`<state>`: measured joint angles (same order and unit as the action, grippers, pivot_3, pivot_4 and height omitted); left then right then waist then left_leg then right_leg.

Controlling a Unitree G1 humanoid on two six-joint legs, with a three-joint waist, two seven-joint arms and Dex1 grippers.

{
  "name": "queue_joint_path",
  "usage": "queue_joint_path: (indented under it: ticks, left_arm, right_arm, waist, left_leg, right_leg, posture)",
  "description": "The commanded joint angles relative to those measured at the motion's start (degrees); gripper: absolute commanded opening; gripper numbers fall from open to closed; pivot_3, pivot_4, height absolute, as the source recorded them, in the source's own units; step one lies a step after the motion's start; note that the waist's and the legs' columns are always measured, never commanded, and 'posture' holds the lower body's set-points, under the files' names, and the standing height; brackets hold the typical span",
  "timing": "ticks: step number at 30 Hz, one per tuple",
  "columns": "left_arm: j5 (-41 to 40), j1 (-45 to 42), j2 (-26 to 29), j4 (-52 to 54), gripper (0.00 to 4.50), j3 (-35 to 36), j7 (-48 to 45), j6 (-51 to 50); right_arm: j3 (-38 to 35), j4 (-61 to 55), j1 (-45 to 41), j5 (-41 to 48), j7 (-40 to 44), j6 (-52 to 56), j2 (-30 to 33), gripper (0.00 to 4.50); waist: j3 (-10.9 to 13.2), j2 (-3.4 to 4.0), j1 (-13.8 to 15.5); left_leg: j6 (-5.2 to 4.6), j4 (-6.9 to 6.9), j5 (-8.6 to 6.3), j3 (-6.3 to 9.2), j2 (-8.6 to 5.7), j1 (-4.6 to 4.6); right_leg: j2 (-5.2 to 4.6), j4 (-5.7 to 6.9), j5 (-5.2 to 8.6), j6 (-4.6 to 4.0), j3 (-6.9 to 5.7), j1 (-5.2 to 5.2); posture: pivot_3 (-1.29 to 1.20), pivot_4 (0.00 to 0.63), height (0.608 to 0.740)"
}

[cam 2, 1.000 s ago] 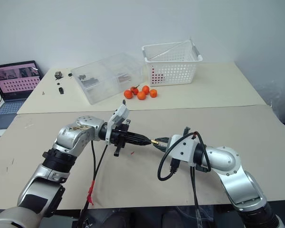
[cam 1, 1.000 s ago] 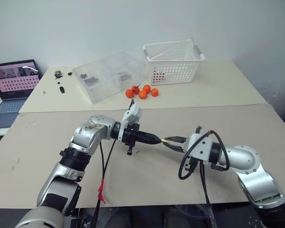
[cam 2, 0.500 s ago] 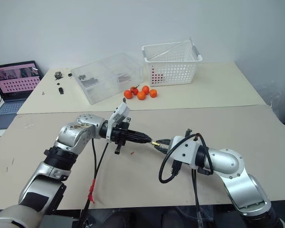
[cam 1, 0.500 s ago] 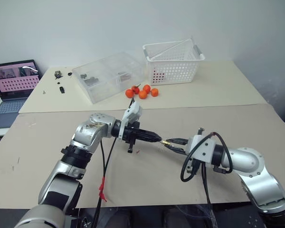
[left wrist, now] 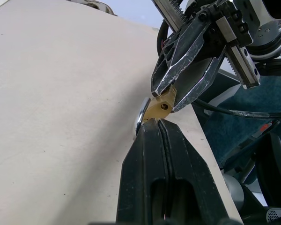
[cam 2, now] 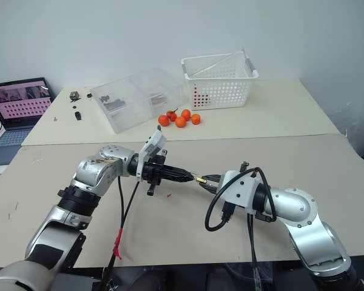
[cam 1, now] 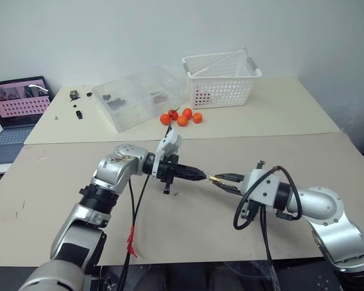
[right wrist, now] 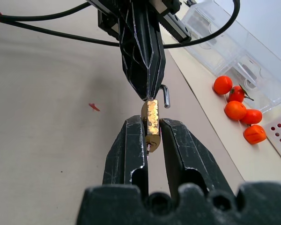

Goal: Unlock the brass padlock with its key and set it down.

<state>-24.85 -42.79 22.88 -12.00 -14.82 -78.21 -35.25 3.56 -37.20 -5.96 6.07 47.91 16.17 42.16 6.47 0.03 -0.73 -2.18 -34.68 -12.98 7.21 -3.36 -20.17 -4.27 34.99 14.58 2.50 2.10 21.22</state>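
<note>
— Brass item first, or left to right?

— Left to right. Item one: laptop (cam 1: 15,109), open, far left edge. Item two: clear plastic box (cam 1: 139,97) on the rear table (cam 1: 279,112), small dark parts inside. Item three: orange fruits (cam 1: 182,117), clustered just in front of the box. Item four: white basket (cam 1: 221,79), right of the box.

— And the arms?

— Left gripper (cam 1: 201,177): fingers pressed fully together, tips touching one end of the brass padlock (right wrist: 151,123). Whether they pinch the key, I cannot tell; nothing of it shows between them.

— The padlock itself?

— Held in the air above the cardboard-coloured front table (cam 1: 60,182), between both grippers. Silver shackle (right wrist: 166,96) beside the left gripper's tips, one hooked end standing free.

— Right gripper?

— Right gripper (right wrist: 150,136): jaws nearly closed, clamped on the padlock's body from both sides.
</note>
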Motion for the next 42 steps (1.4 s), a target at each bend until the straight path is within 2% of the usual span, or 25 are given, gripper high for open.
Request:
queue_joint_path:
  ticks: [1, 7, 18, 23, 28, 31, 34, 40, 42]
  left_arm:
    - [-0.32, -1.69, -0.18, 0.9, 0.05, 0.75, -0.09, 0.62]
    - [-0.25, -1.86, -0.03, 0.64, 0.05, 0.7, -0.46, 0.59]
    - [0.01, -1.23, 0.84, 1.33, 0.05, 0.77, -0.15, 0.32]
    - [-0.06, -3.63, 2.31, -1.23, 0.05, 4.38, 2.15, 1.03]
    - [-0.92, -7.8, 7.1, -4.82, 0.05, 9.86, 3.61, 0.12]
    - [-3.09, -5.76, 10.4, -0.04, 0.79, 11.01, 2.38, -4.2]
    - [-5.97, -1.75, 13.05, 6.71, 2.02, 11.27, 1.95, -8.92]
    - [-10.62, 6.68, 19.45, 19.33, 4.34, 12.04, 1.84, -15.74]
    - [-10.8, 8.81, 22.11, 21.99, 4.44, 12.02, 1.61, -16.16]
  right_arm:
    - [-1.73, -4.38, 1.17, 1.79, 0.58, -0.27, 1.09, 0.12]
    - [-1.6, -5.94, 3.25, 1.69, 1.43, -1.81, 2.52, 0.12]
    - [-3.52, -1.3, -0.23, 0.15, 0.5, -5.28, 3.06, 0.12]
    - [-2.51, 2.64, 0.52, -3.3, 0.55, -10.63, 4.38, 0.12]
    - [0.85, 7.95, -0.07, -8.99, -0.11, -19.23, 4.15, 0.12]
    - [3.63, 13.46, -3.55, -14.77, -2.68, -26.47, 3.19, 0.12]
    - [6.8, 18.73, -7.35, -19.79, -5.24, -33.65, 1.58, 0.12]
    - [13.57, 31.63, -14.91, -34.25, -15.9, -50.82, -2.02, 0.12]
    - [15.78, 36.16, -17.27, -39.15, -19.95, -54.74, -3.5, 0.12]
  waist:
    - [0.0, 0.0, 0.01]
    - [0.0, 0.0, -0.05]
    - [0.0, -0.01, 0.01]
    - [0.01, -0.02, -0.01]
    - [0.02, -0.03, -0.41]
    - [-0.03, 0.07, -0.58]
    - [-0.02, 0.07, -0.84]
    - [0.05, -0.03, -0.96]
    - [0.06, -0.06, -0.74]
  left_leg:
    - [0.0, 0.0, 0.0, 0.0, 0.0, 0.0]
    - [0.0, -0.01, 0.0, -0.01, -0.01, 0.0]
    - [0.0, -0.01, 0.0, -0.01, 0.02, 0.0]
    - [0.0, 0.0, 0.0, -0.02, -0.01, 0.0]
    - [0.0, 0.0, 0.0, -0.02, 0.07, 0.02]
    - [0.0, 0.08, 0.0, -0.05, 0.11, 0.1]
    - [0.02, 0.14, 0.01, -0.1, 0.13, 0.14]
    - [0.15, 0.29, 0.08, -0.1, 0.15, 0.15]
    - [0.38, 0.46, 0.21, -0.1, 0.15, 0.23]
  right_leg:
    - [0.0, 0.0, 0.0, 0.0, 0.0, 0.0]
    - [-0.01, -0.02, 0.0, 0.0, 0.01, -0.01]
    - [0.02, -0.02, 0.0, 0.01, -0.01, 0.0]
    - [-0.01, -0.03, 0.0, 0.01, -0.01, -0.01]
    - [0.15, -0.02, 0.01, 0.01, -0.03, 0.04]
    - [0.21, 0.01, 0.01, 0.01, 0.0, 0.03]
    - [0.2, 0.04, 0.01, 0.01, 0.09, 0.04]
    - [0.2, 0.05, 0.0, -0.01, 0.16, 0.12]
    - [0.16, 0.04, 0.0, -0.02, 0.16, 0.13]
  posture:
    - [0.0, 0.15, 0.74]
    - [0.0, 0.15, 0.74]
    - [0.0, 0.15, 0.74]
    - [0.0, 0.15, 0.74]
    - [0.0, 0.15, 0.74]
    - [0.0, 0.15, 0.74]
    - [0.0, 0.15, 0.74]
    - [0.0, 0.15, 0.74]
    - [0.0, 0.15, 0.74]
